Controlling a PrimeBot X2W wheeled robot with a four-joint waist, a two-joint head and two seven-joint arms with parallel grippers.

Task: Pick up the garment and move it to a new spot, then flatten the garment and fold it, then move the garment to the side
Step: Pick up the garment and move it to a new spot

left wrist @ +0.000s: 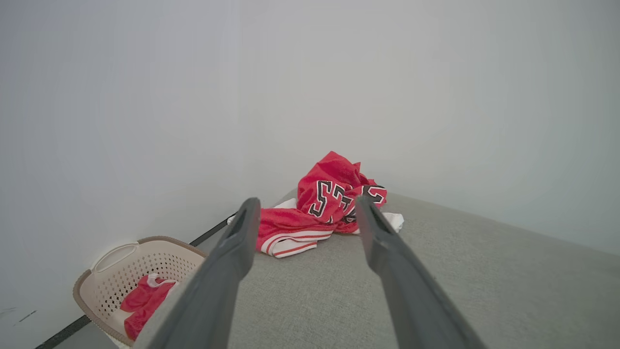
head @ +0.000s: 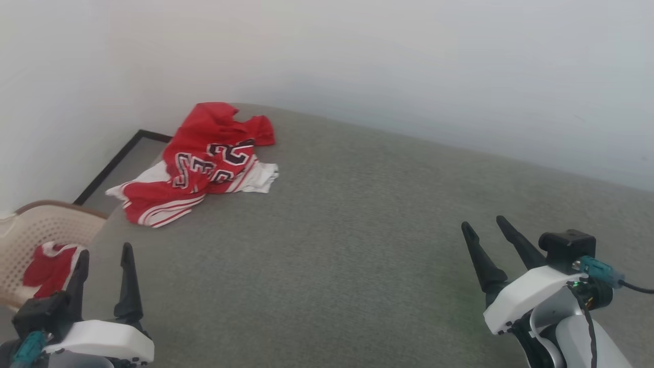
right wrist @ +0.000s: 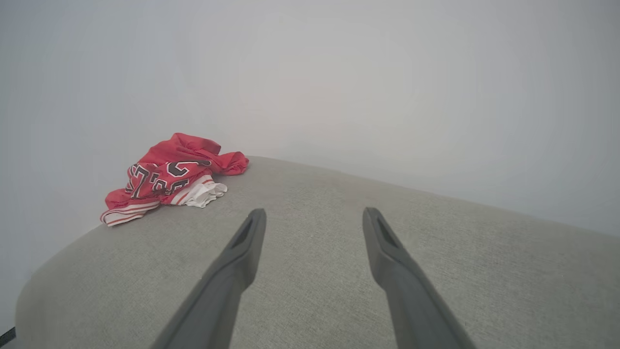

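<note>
The garment [head: 204,163] lies crumpled at the far left corner of the grey padded surface [head: 332,230], close to the pale wall [head: 357,51]. Its printed face is up, and one white sleeve is spread toward the surface's middle. Its striped hem reaches the left edge of the surface. Both tools are well apart from it. The left gripper [head: 104,250] has its fingers spread wide, holds nothing, and points up the head view from the near left edge. The right gripper [head: 483,222] is likewise spread wide and empty, at the near right, with its fingers tilted left toward the garment. Bare fabric extends between the two grippers and the garment. Off the left edge stands a perforated beige basket [head: 30,230] containing a bunched red-and-white cloth [head: 48,268].
</note>
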